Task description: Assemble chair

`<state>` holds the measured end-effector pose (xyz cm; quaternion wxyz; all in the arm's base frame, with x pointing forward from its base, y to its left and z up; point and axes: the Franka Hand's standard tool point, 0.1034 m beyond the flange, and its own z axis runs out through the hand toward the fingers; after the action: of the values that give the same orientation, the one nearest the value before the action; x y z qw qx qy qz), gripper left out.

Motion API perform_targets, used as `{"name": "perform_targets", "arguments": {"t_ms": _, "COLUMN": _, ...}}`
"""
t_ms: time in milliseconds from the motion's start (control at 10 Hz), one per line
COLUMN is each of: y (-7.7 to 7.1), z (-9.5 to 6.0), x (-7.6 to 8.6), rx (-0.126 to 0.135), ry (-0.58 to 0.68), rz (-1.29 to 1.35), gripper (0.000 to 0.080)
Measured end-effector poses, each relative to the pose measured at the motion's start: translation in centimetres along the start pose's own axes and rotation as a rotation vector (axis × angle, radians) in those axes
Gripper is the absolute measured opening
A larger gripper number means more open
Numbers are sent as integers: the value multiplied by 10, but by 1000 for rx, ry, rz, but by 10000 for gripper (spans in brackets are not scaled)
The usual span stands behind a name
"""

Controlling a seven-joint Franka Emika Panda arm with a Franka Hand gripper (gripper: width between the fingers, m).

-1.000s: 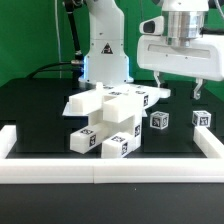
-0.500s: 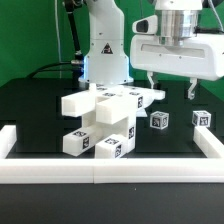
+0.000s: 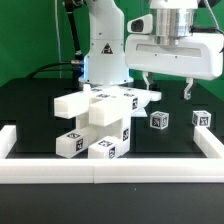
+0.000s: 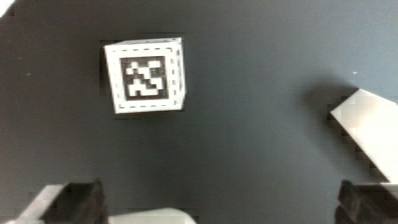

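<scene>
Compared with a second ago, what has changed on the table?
The open gripper slid toward the exterior view's left, and the stack of chair parts shifted the same way, apparently pushed by it. Nothing was grabbed or released. The two small cubes stayed put.

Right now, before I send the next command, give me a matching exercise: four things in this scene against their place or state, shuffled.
1 jaws
2 piled chair parts
3 two small cubes
4 front rail

a along the near edge of the table
b stacked, toward the exterior view's left
c open, empty, above the table
d apart from the pile, toward the exterior view's right

Pairs: 1-c, 2-b, 3-d, 4-a
</scene>
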<state>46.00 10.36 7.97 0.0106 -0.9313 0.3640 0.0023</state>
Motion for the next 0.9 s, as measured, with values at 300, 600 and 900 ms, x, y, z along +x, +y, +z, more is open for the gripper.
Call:
{"name": "perform_targets", "arguments": {"t_ms": 300, "y": -10, "z": -6, "x": -23, "rx": 11, "ry": -7, "rz": 37, "gripper": 649}}
{"name": "perform_targets", "arguments": {"t_ms": 600, "y": -17, "z": 0, "x": -50, "rx": 11, "ry": 0, "rz": 48, "gripper": 649}}
{"name": "perform_targets", "arguments": {"t_ms": 900, "y": -22, "z": 16, "x": -72, "rx": -18, "ry": 4, "rz": 49, "gripper": 649}}
